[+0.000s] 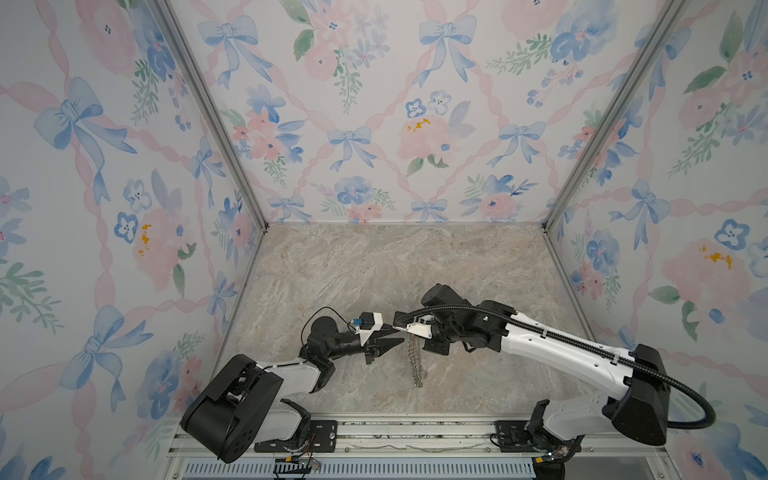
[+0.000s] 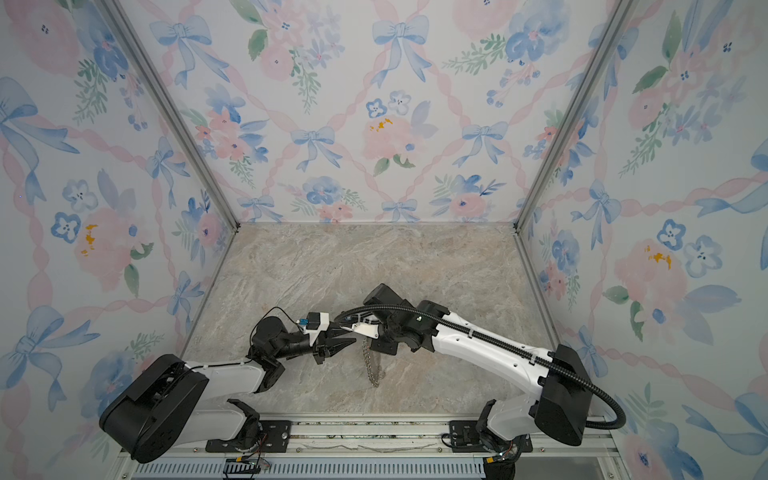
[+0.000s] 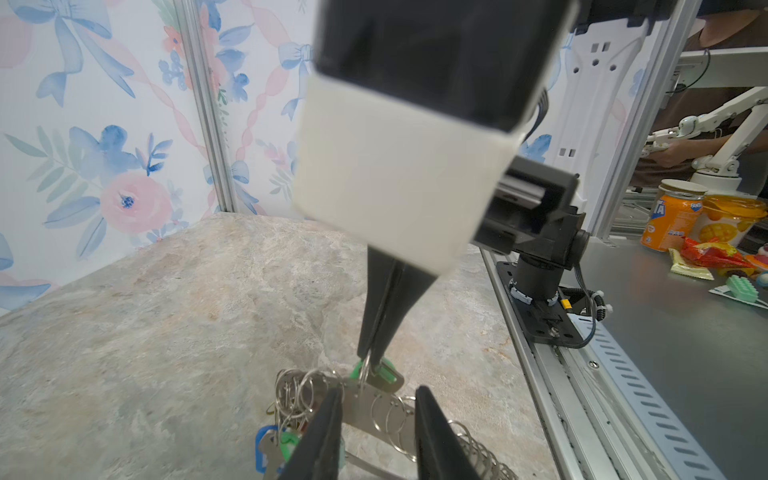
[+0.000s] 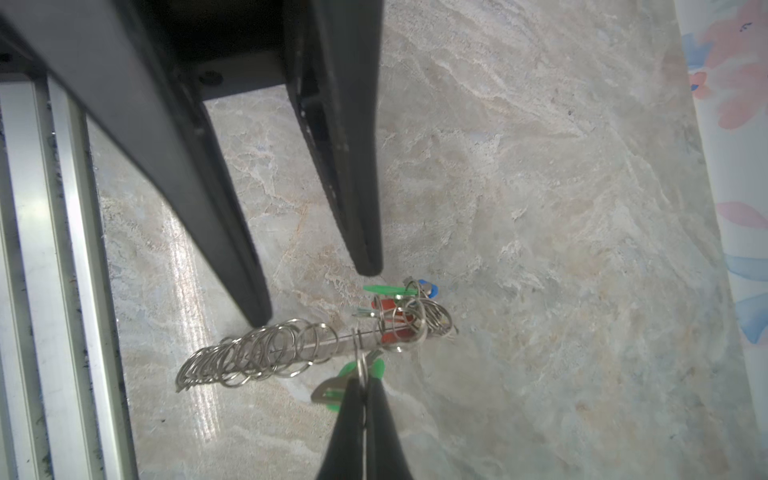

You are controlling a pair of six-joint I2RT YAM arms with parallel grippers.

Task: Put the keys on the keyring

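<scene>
Right wrist view looks down along the right gripper (image 4: 364,388), whose two black tapered fingers are pressed together and pinch a small silver wire ring (image 4: 360,362). A small key with a green plastic head (image 4: 332,395) hangs at that ring, just beside the fingertips. The ring sits at the keyring (image 4: 324,343), a flat grey metal plate seen edge-on here. Its rim is strung with many more silver rings that bunch toward one end, while a blue-headed key (image 4: 431,289), a red-headed key (image 4: 388,306) and a second green-headed key (image 4: 388,289) cluster at the opposite end. The left gripper (image 4: 313,291) reaches in over the marble-patterned tabletop (image 4: 540,199) with its long black fingers spread apart. One fingertip (image 4: 258,313) stands just beside the bunched rings, and the other is right beside the second green-headed key. Left wrist view has those spread fingers in front of the keyring (image 3: 368,405), with the right gripper (image 3: 371,356) coming down to it from above. In both top views the keyring (image 1: 417,361) (image 2: 374,365) looks like a short chain near the front middle of the table, between the two arms and just under the right wrist. It seems to stand on edge, though whether its lower end rests on the tabletop I cannot tell.
</scene>
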